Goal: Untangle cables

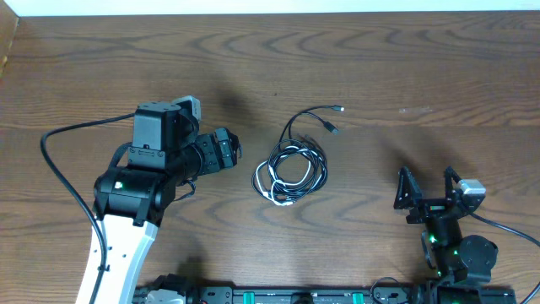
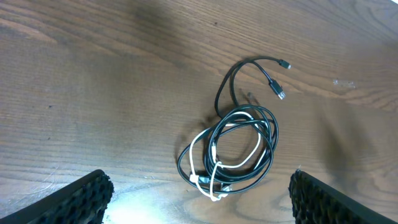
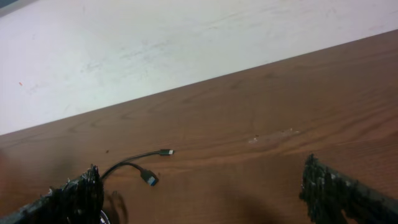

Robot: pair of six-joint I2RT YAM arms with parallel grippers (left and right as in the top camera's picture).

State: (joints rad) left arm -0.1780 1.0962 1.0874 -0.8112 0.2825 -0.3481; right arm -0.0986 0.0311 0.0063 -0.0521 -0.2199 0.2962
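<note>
Cables (image 1: 291, 169): judged light, limp, snag-prone; grasp loose plug ends (image 1: 334, 120) trailing from them. Left claw (image 1: 229, 150), right claw (image 1: 429, 187) open, empty.

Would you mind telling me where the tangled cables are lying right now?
In the overhead view, the cables lie near the middle of the table, between the left gripper and the right gripper, closer to the left one.

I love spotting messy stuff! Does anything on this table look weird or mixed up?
Yes, the cables in the middle of the table are in a tangle: a white cord loops through black ones in one heap, with two plug ends sticking out. Nothing looks spilled or broken.
</note>
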